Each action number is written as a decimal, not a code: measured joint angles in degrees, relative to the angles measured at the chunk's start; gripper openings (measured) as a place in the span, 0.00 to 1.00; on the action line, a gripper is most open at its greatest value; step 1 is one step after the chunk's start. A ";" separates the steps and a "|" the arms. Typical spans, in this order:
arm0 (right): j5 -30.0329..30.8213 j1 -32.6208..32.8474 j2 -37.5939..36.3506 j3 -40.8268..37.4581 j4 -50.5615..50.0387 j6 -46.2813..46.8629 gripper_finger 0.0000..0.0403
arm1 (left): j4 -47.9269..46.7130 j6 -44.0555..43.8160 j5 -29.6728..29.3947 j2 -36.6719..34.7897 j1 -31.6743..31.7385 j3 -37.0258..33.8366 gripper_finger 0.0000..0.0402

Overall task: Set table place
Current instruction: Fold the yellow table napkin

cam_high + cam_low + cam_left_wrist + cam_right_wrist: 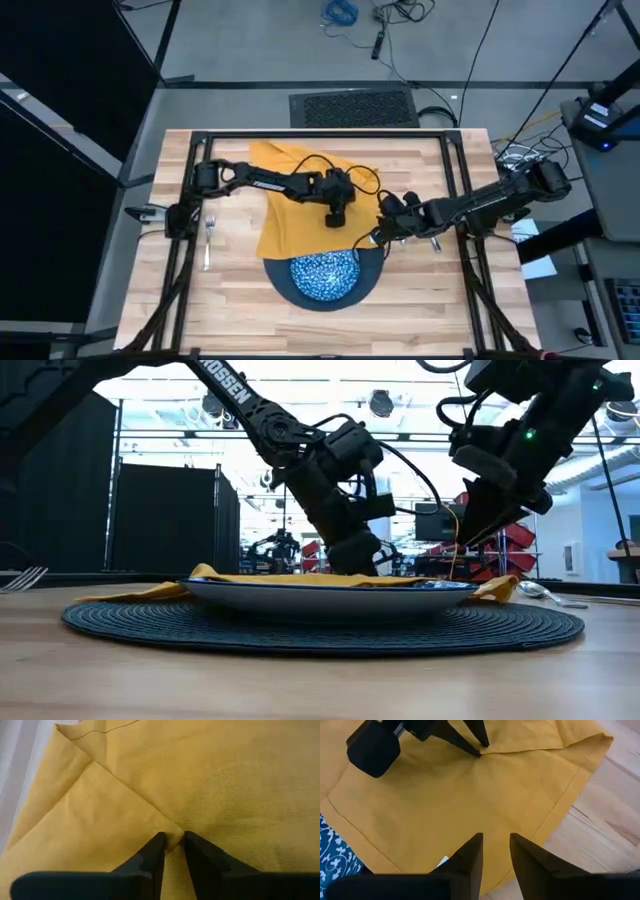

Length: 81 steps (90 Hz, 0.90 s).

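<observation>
Already the dish sits on the placemat; the fork lies aside. The left gripper, jaws pinched on the unfolded napkin, works it; the right gripper hovers parted above its edge.

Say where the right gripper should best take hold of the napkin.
Probably the free corner lying flat on the bare table, approached from above. The left gripper already pinches a fold mid-cloth, and the right gripper hovers open over the hem beside that corner, clear of the dish.
</observation>
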 joint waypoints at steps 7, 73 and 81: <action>-0.06 0.00 0.00 0.00 -0.02 0.02 0.21 | 0.00 0.00 0.00 0.00 -0.28 0.00 0.15; -1.50 0.00 0.00 -0.02 -0.17 0.44 0.21 | 0.02 0.04 -4.12 0.00 -0.77 0.00 0.00; -1.50 0.00 0.00 -0.02 -0.17 0.44 0.21 | 0.02 0.04 -4.04 0.00 -0.87 0.00 0.00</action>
